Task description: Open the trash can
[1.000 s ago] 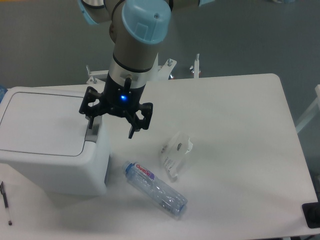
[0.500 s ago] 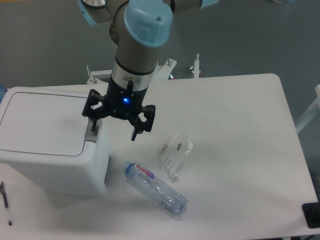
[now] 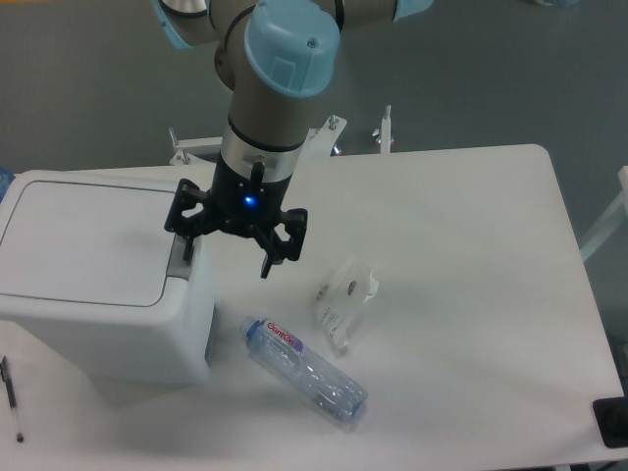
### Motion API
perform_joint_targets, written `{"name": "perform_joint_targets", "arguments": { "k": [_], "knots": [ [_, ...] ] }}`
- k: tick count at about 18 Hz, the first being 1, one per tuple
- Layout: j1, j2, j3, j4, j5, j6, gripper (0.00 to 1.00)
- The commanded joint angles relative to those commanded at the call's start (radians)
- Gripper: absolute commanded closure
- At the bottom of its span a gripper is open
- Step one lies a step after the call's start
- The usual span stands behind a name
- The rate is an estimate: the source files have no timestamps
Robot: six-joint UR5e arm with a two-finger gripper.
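The trash can (image 3: pixel 108 324) is a large boxy white bin at the left of the table, its flat lid (image 3: pixel 83 240) lying closed. A grey push tab (image 3: pixel 180 263) sits at the lid's right edge. My gripper (image 3: pixel 228 257) hangs open over the bin's right rim, pointing down. Its left finger (image 3: pixel 186 241) is right above the tab; whether it touches the tab I cannot tell. Its right finger (image 3: pixel 268 263) hangs over the table beside the bin.
A clear plastic water bottle (image 3: pixel 304 370) lies on its side to the right of the bin. A crumpled clear wrapper (image 3: pixel 345 299) rests to its right. A pen (image 3: pixel 12 397) lies at the far left edge, and a dark object (image 3: pixel 612 422) at the right corner.
The gripper has shifted slightly right and down, with its left finger staying over the grey tab. The lid has not moved.
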Motion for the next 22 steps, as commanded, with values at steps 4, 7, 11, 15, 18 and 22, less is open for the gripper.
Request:
{"name": "perform_joint_targets", "arguments": {
  "k": [4, 7, 11, 15, 18, 22],
  "knots": [
    [0.0, 0.0, 0.0, 0.002, 0.0, -0.002, 0.0],
    [0.0, 0.0, 0.0, 0.0, 0.0, -0.002, 0.0],
    [0.0, -0.002, 0.0, 0.002, 0.0, -0.002, 0.0],
    [0.0, -0.005, 0.0, 0.002, 0.0, -0.002, 0.0],
    [0.002, -0.006, 0.005, -0.002, 0.0, -0.003, 0.0],
    [0.026, -0.003, 0.023, -0.006, 0.0, -0.003, 0.0]
  ]
}}
